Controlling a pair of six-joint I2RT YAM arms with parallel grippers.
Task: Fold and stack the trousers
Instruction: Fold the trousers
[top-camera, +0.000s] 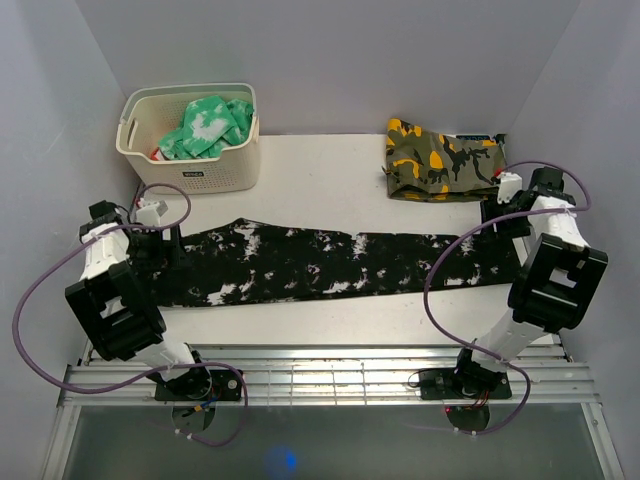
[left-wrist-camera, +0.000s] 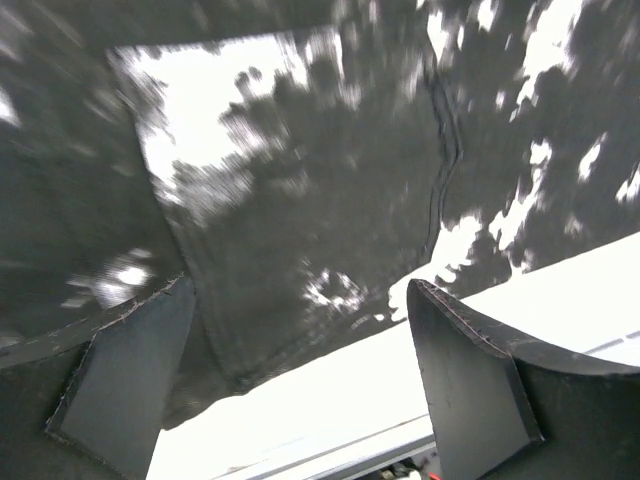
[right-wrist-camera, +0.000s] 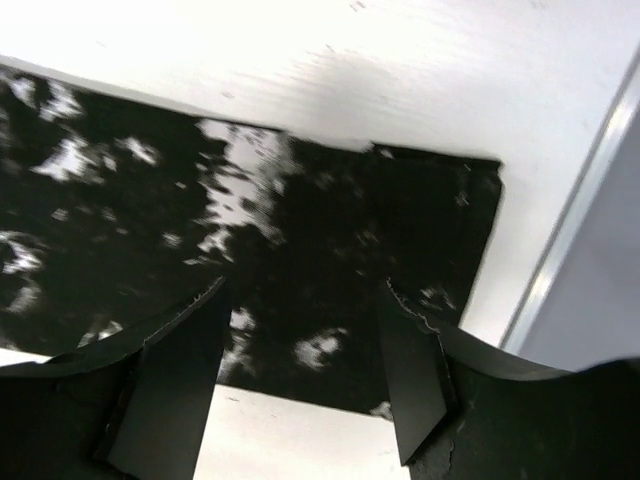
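**Trousers stretched crosswise, one tool over each end**

Top view: the trousers lie flat on the table, on the arms' side of the basket. Their long axis runs sideways, from just below the basket off toward the camouflage garment. The end by the basket looks broader, so I take it for the waist, with the legs pointing away. The left tool hangs over that basket end and the right tool over the far one — each arm is nearest its own end, and neither is near the middle.

Left wrist view: the picture is blurred. The tool's jaws stand wide with nothing between them, and speckled cloth with a seam lies straight beneath.

Right wrist view: the jaws are parted and hold nothing. They sit above the squared end corner farthest from the basket, with bare table beyond.

A fold would likely carry one end along that long axis — toward or away from the basket.
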